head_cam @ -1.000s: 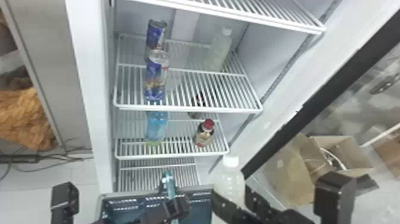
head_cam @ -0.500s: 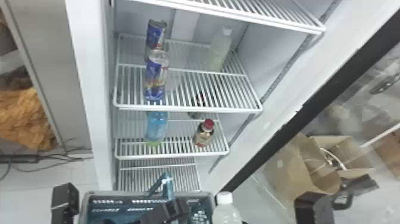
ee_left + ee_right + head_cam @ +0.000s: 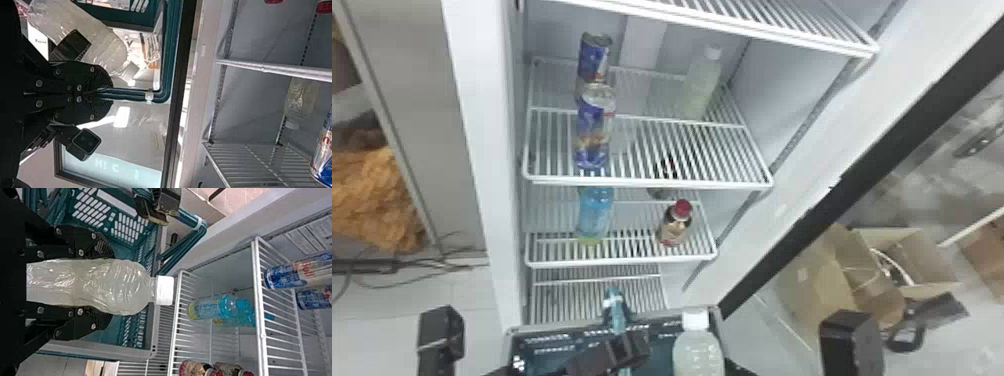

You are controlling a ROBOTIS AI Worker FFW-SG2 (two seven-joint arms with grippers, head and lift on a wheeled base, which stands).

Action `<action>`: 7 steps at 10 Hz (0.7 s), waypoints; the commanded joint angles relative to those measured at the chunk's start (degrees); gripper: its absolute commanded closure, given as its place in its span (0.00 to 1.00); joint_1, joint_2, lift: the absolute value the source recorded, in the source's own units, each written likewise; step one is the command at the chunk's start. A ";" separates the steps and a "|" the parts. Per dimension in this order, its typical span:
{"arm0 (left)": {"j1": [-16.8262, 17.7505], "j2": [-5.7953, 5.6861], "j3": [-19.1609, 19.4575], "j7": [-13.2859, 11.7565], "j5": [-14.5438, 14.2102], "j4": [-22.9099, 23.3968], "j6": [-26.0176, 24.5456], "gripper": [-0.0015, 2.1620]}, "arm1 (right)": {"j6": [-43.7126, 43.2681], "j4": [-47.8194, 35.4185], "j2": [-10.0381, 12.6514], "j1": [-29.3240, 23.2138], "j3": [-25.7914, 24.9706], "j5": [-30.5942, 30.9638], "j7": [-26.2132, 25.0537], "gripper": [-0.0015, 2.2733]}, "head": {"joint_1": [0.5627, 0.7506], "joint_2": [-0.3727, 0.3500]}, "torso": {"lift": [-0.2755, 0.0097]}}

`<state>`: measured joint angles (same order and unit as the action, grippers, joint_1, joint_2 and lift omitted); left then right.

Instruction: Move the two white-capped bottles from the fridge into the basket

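Although one white-capped bottle (image 3: 125,286) is out of the fridge, it is not yet set down: upright, its cap uppermost, it stands between the two fingers of the right gripper (image 3: 106,286), which are closed in on its sides. On the head view's clock face, the bottle sits near six o'clock, against the right-hand part of the basket (image 3: 552,328); its exact height over the basket is hard to judge. The left gripper (image 3: 109,94), its fingers pinched together on nothing, is keeping still by the basket, a little toward seven o'clock.

The second white-capped bottle (image 3: 701,87) stands at the back of the upper shelf (image 3: 647,184), between twelve and one o'clock. The job therefore looks about halfway through its first transfer: the bottle in the grip has to be lowered and released, and the other has to be fetched from the shelf.

Farther out, the drinks cans (image 3: 592,120) stand toward ten and eleven o'clock, a blue bottle (image 3: 594,215) between eight and nine, and a red-capped bottle (image 3: 674,232) toward six, on the shelf below. Beyond the fridge, a cardboard box (image 3: 927,255) lies between three and four.
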<state>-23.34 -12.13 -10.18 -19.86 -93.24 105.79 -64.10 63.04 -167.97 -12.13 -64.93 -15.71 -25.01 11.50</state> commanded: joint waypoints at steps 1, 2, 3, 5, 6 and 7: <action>0.00 0.00 0.01 0.00 -0.11 0.03 0.12 0.55 | -0.04 -0.40 0.00 0.39 0.06 -0.01 0.19 0.30 | 0.70 0.03 | 0.97; 0.00 0.00 -0.11 0.00 -0.11 0.03 -0.02 0.55 | -0.04 -0.40 0.00 0.39 -0.06 0.11 0.28 0.23 | 0.70 0.03 | 0.97; 0.00 0.00 0.01 -0.09 -0.11 -0.11 -0.02 0.55 | -0.04 -0.40 0.00 0.39 -0.06 -0.01 0.37 0.20 | 0.70 0.03 | 0.97; 0.00 0.00 0.01 -0.09 -0.11 -0.11 0.12 0.55 | -1.31 -0.40 0.00 1.09 -0.06 0.11 0.54 0.20 | 0.70 0.03 | 0.97; 0.00 0.00 0.01 0.00 -0.11 0.03 0.12 0.55 | -2.43 -0.40 -0.09 1.37 -0.06 0.22 0.54 0.20 | 0.70 0.03 | 0.97; 0.00 0.09 0.01 -0.09 -0.11 0.03 0.12 0.55 | -3.14 -0.40 -0.18 1.51 -0.17 0.45 0.54 0.20 | 0.70 0.03 | 0.97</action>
<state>-23.35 -12.12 -10.16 -19.90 -93.33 105.76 -64.00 60.37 -167.97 -12.26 -63.54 -15.80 -24.65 12.05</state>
